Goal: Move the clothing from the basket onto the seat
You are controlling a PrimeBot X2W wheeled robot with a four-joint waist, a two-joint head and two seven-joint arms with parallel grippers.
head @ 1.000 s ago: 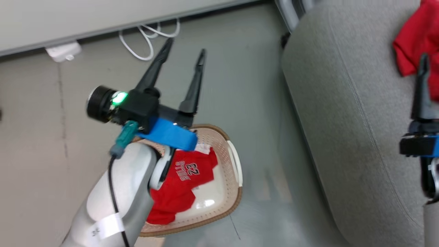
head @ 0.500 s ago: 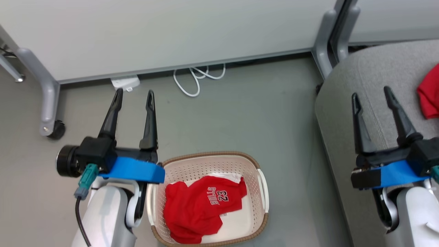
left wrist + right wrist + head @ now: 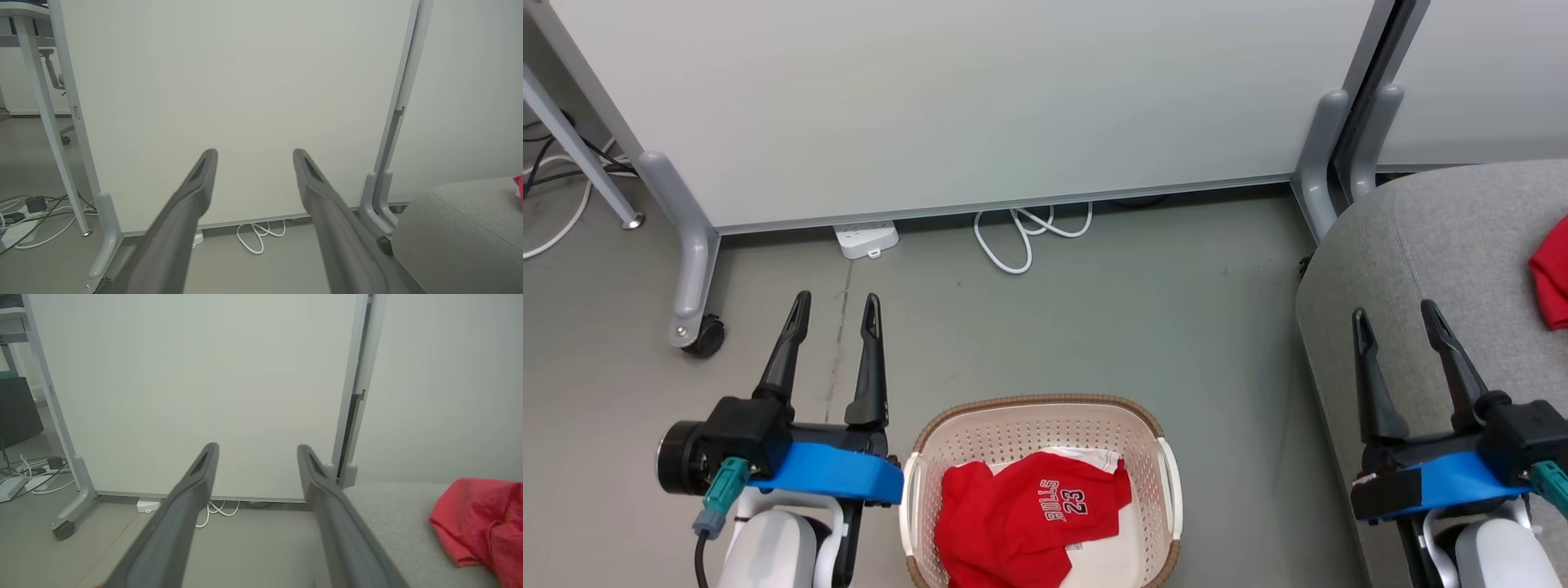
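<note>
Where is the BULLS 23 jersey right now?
The jersey lies crumpled inside the basket at the head view's bottom centre, between the left gripper and right gripper, left of the seat.

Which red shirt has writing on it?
The red jersey in the cream perforated basket, lettered BULLS 23; the other red garment, on the grey seat, shows none.

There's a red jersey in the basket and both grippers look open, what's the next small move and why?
Probably lower the left gripper toward the jersey in the basket. It hangs open and empty beside the basket, closer than the right gripper, which sits by the seat.
</note>
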